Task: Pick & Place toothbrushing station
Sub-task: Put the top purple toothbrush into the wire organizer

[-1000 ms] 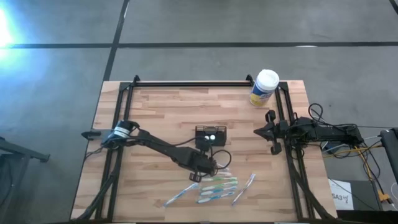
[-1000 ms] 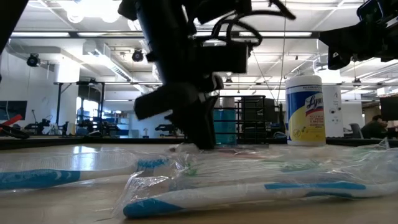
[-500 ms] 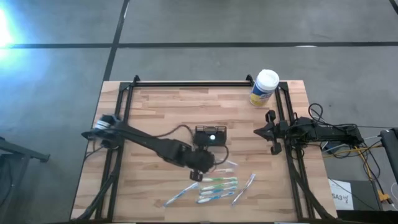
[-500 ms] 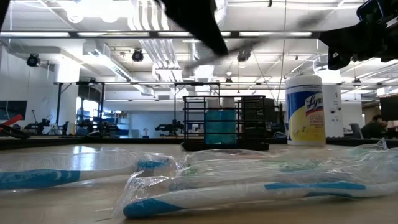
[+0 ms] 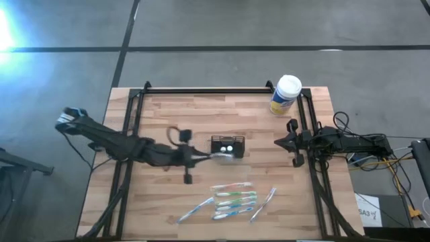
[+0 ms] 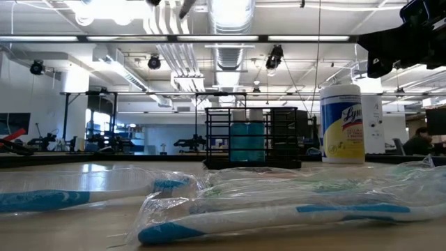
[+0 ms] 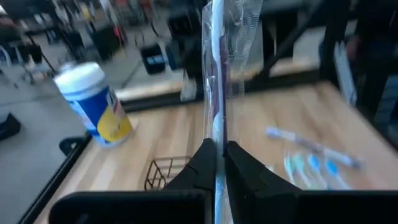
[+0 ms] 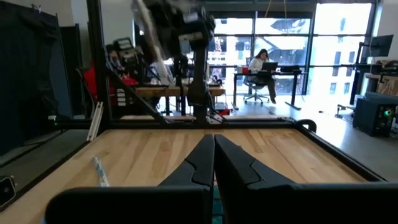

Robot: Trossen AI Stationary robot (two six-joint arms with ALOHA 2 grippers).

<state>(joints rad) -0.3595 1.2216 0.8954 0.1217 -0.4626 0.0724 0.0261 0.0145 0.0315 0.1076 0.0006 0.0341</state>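
Observation:
The toothbrushing station, a small black mesh caddy [image 5: 227, 144], stands mid-table; the low view [image 6: 251, 138] shows it upright with a blue item inside. My left gripper [image 5: 203, 156] hovers just to its left, shut on a toothbrush in a clear wrapper [image 7: 216, 81]. The toothbrush's free end [image 5: 230, 154] reaches over the caddy's near side. Several more wrapped toothbrushes [image 5: 230, 199] lie near the table's front edge. My right gripper [image 8: 213, 157] waits shut at the table's right edge [image 5: 293, 142]. My left gripper pinches the wrapped toothbrush [image 7: 217, 138] between its two fingers, wrapper and all. The fingers come nearly level from the table's left, and the toothbrush runs on past their tips in line with them. It is lifted clear of the table.
A yellow canister with a white lid [image 5: 285, 94] stands at the far right corner. Black frame rails [image 5: 208, 89] run along the table's far, left and right sides. Bare wood lies left of and beyond the caddy.
My left gripper has risen from the row of toothbrushes and gone toward the table's left and far side. It has tipped from pointing down to nearly level. One wrapped toothbrush has come up with it, clear of the table; the others stay put.

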